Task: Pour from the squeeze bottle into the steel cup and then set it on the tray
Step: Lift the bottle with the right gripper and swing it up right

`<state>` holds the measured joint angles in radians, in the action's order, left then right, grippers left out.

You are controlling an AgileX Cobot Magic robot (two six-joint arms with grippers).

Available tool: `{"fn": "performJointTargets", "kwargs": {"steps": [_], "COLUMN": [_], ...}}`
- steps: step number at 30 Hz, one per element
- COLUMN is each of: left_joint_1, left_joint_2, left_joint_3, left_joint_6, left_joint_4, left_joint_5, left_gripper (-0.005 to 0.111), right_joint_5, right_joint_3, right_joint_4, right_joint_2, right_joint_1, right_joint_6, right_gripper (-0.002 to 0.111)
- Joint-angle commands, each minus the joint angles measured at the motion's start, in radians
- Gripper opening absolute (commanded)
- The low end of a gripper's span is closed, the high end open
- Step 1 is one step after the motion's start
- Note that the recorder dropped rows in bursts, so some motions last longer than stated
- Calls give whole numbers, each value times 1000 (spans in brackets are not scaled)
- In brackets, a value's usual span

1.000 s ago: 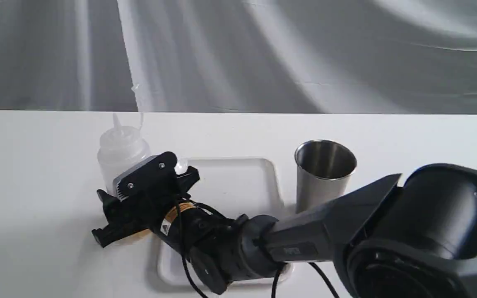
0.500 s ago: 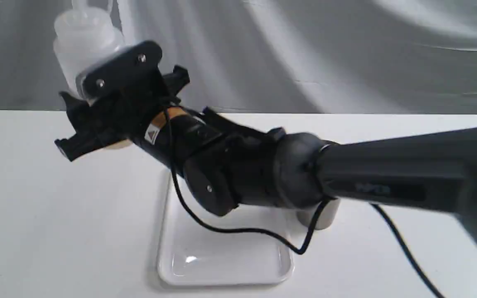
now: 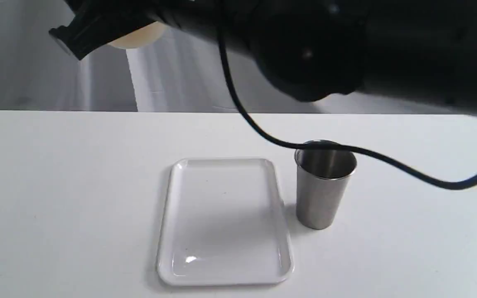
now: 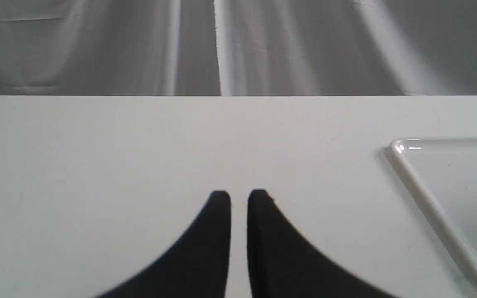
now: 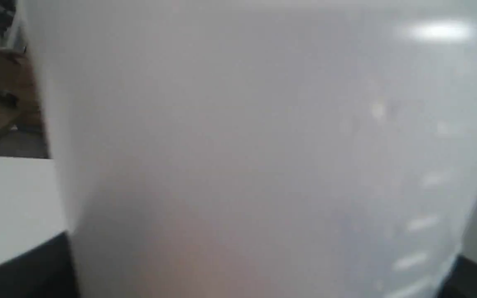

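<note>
The squeeze bottle [image 3: 136, 36] is held well clear of the table [image 3: 56, 198], high at the left of the scene, to the left of the tray [image 3: 168, 231]. In the exterior view only its rounded base is seen, with a pale amber tint; the rest is cut off by the upper edge. In the right wrist view the bottle's translucent whitish wall fills nearly the whole picture, and raised graduation marks [image 5: 422, 223] are visible along one side. Whether the bottle is upright or tilted cannot be told.

The bottle is gripped by the right gripper [image 3: 97, 29]. Its dark fingers [image 5: 23, 269] are seen on both sides of the bottle body, closed against it. The right arm [image 3: 313, 45] is stretched across the top of the exterior view, and a black cable [image 3: 259, 128] hangs from it, passing in front of the rim of the steel cup [image 3: 319, 194].

The steel cup is placed upright on the table, just beside the right edge of the tray, toward its far end. The tray is laid flat at the middle of the table, its long sides running from near to far.

The left gripper [image 4: 239, 198] is positioned low over the table, left of the tray, whose corner shows at the edge of the left wrist view. Its jaws are drawn almost together, with only a narrow slit between them, and nothing is held.

A grey draped cloth [image 3: 387, 62] is hung behind the table's far edge.
</note>
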<state>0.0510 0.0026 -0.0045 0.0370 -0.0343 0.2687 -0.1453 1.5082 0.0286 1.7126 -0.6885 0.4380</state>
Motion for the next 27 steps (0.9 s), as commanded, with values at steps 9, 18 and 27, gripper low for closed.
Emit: {"fn": "performJointTargets", "kwargs": {"steps": [9,18,27], "left_joint_1": [3,3,3], "left_joint_2": [-3,-3,-3], "left_joint_3": [4,4,4], "left_joint_6": [0,0,-3], "left_joint_4": [0,0,0], "left_joint_5": [-10,-10,-10], "left_gripper": [8,8,8], "right_joint_5": [235,239,228], "right_joint_3": [-27,-245,-426], "right_joint_4": [104,253,256], "right_joint_2": [-221,-407,-545], "right_joint_1": [1,7,101], "right_joint_6": [-64,-199,-377], "right_gripper": [0,0,0]}}
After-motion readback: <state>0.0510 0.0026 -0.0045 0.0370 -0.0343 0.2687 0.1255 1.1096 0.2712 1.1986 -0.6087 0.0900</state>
